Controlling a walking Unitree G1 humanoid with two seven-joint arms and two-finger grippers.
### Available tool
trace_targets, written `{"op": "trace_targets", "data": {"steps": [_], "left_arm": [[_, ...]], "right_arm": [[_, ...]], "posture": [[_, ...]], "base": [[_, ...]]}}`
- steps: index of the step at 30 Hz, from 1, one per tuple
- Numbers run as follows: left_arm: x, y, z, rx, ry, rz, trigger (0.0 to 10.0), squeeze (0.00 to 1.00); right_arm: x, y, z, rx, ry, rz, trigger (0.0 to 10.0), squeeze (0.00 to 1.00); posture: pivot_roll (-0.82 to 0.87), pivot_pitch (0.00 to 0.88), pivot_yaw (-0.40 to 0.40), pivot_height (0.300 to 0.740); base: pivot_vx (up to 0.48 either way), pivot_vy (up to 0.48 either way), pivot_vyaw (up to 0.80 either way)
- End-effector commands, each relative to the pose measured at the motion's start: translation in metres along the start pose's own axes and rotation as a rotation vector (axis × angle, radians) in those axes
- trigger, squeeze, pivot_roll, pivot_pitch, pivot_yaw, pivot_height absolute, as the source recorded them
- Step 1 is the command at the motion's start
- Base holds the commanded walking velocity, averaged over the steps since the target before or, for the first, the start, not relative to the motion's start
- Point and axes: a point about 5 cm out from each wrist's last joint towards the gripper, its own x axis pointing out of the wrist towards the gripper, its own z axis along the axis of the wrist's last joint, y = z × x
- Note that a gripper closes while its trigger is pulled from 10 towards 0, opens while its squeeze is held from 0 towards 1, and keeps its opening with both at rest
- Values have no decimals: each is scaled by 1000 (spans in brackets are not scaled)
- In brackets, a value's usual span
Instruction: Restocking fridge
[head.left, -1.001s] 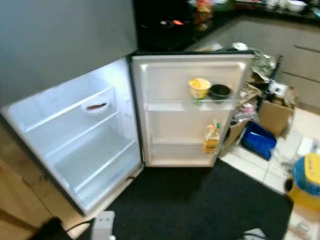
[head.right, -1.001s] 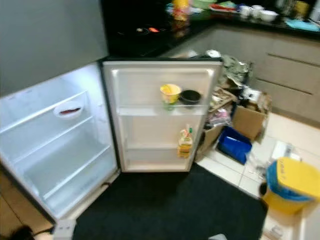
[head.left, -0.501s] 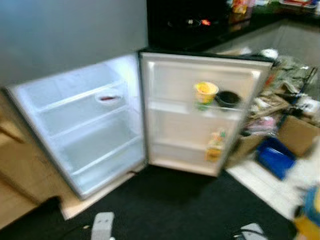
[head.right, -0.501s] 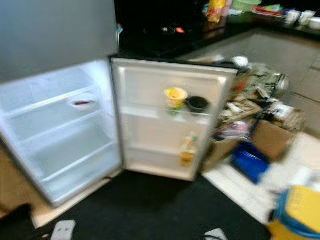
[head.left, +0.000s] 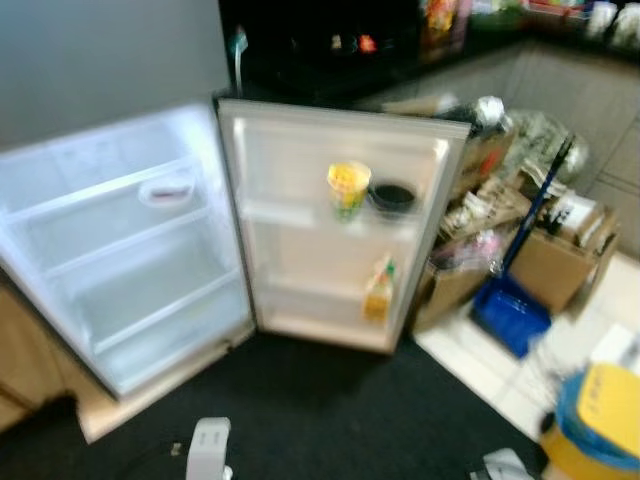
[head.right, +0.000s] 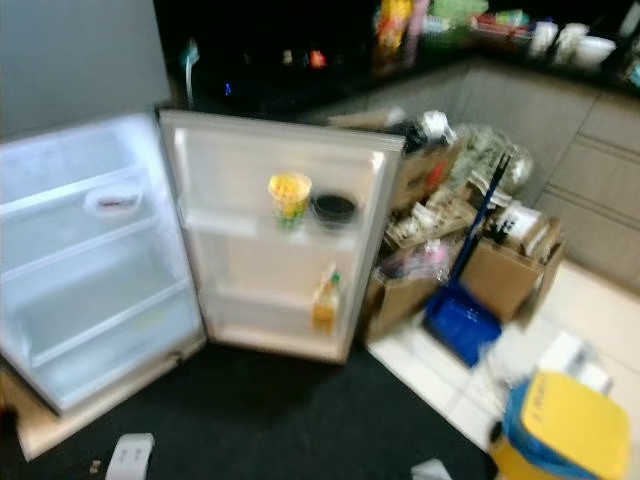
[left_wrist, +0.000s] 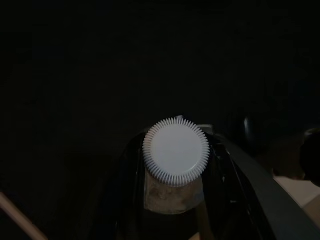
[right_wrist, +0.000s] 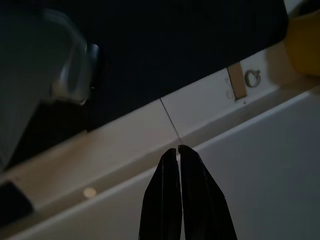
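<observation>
Since a second ago the whole head view has slid sideways, so the camera has turned; the things themselves have not moved. The fridge now lies toward the left, its door swung wide, and more of the clutter on the right has come in. That suggests the robot is lining up for its approach, with nothing yet placed.

The left gripper pinches a bottle with a white ribbed cap, jaws on either side of its neck; the view is very dark, so the label is only a pale patch. The right gripper hangs idle with jaws pressed together, over pale floor tiles.

On the door's upper shelf stand a yellow cup and a black bowl; a juice bottle sits at the lower shelf's outer end. A small dish lies on the upper cabinet shelf.

The cabinet shelves are mostly bare. The black mat gives open footing, but cardboard boxes, a blue dustpan and a yellow bin crowd the right.
</observation>
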Motion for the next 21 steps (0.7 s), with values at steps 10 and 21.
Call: {"op": "trace_targets", "data": {"steps": [10,21], "left_arm": [[1,1,4,18,-8,3,10000,0],[0,0,2,-4,-5,8,10000,0]], "right_arm": [[0,-3,2,-25,-2,-2,10000,0],[-1,-5,1,-27,-4,-26,10000,0]], "posture": [[-82,0,-16,740],[-86,0,-16,740]], "base": [[0,-421,800],[0,-291,544]]}}
